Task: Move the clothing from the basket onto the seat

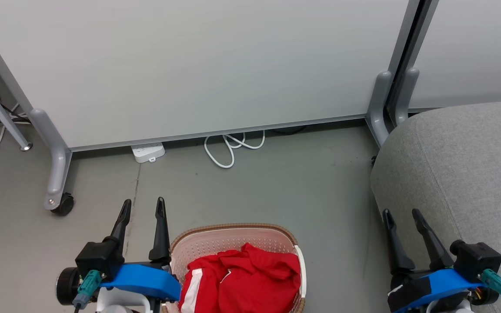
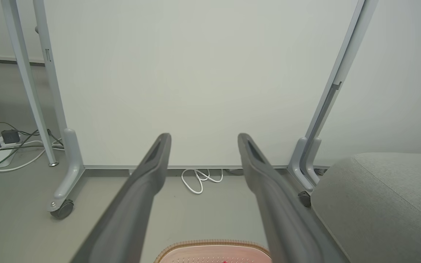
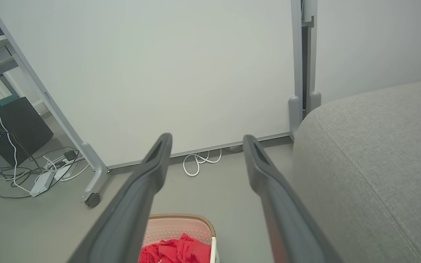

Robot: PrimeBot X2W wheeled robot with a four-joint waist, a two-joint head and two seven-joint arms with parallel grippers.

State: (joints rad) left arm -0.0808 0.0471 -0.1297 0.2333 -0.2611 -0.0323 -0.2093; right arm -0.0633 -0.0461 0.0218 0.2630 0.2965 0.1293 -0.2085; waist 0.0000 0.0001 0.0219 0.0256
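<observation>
Clothing (image 1: 250,278) is bound for the seat (image 1: 463,174) at the right; the basket (image 1: 233,227) holding it stands on the floor nearby, which keeps the carry short. The left gripper (image 1: 143,202) and right gripper (image 1: 401,213) hover either side, fingers spread and empty, ready to reach in.

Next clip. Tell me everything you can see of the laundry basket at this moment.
The laundry basket looks like cream plastic, its walls perforated with small holes, under a brown woven-look rim, with a white handle on its right side. It stands upright on the grey floor, its near part cut off by the head view's bottom edge. Crumpled red clothing with a white stripe lies heaped inside. The open left gripper sits by its left rim; contact cannot be told. The grey seat stands apart to its right.
</observation>
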